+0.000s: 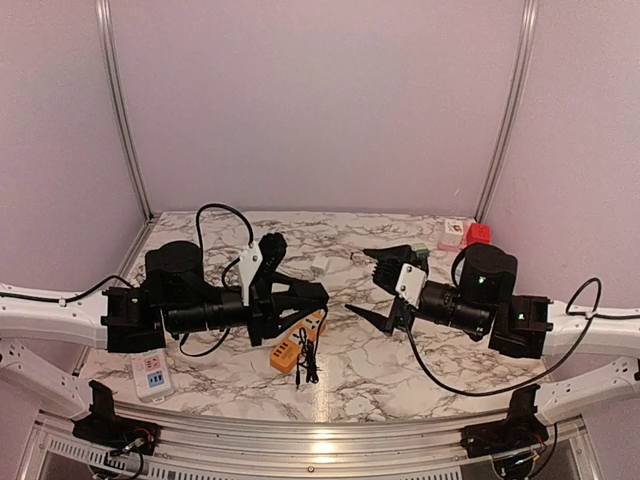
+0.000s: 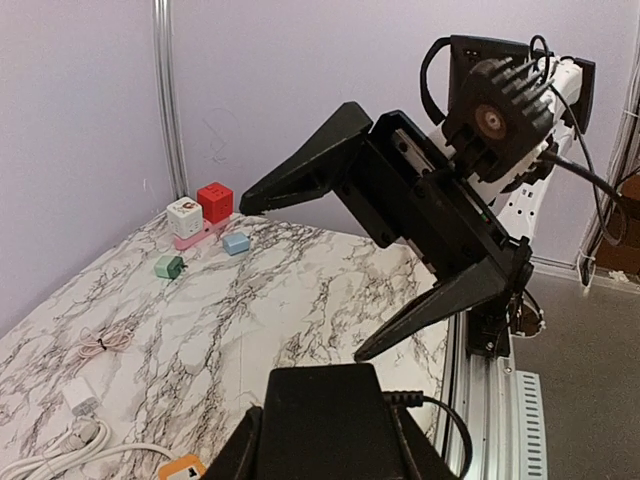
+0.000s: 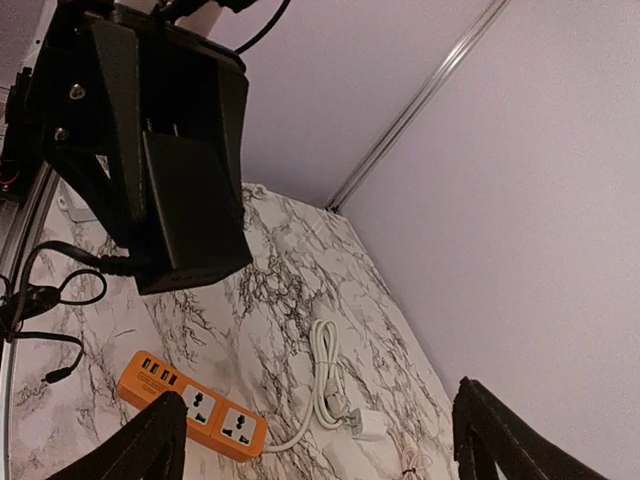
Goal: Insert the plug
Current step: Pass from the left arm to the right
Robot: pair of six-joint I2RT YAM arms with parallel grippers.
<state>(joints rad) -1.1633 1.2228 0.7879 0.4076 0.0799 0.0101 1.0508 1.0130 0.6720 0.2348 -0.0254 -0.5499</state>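
Clearly a firm pinch by the left gripper [image 1: 300, 298] on the black plug [image 3: 192, 215], fingers pressed against its flat sides. Held up off the marble table [image 1: 400, 365], at centre-left of the top view. Black cord leaving its lower end and looping off to the left edge of the right wrist view.

Below the plug in that same view, flat on the table: orange power strip [image 3: 190, 405], a row of small ports at its left end and two sockets toward its right. Plug and strip apart. Just beside the strip, at lower middle of the top view, a thin black lead [image 1: 308, 365] in a bunch.

From the strip's right end, a white cable [image 3: 322, 375] folded in a loop, ending at a small white block [image 3: 362, 427].

Facing the plug from the right of the top view: right gripper [image 2: 300, 280], fingers spread wide, holding nothing, raised off the table and apart from the plug.

At the upper-right corner of the table in the top view, well apart from both arms: red cube [image 2: 214, 199] and white cube [image 2: 184, 216] side by side on a pink base [image 2: 190, 240], with a small blue block [image 2: 236, 243] and a green one [image 2: 168, 266] near them.

At lower left of the top view, near the left arm's base: white power strip [image 1: 152, 375] with blue and pink markings.
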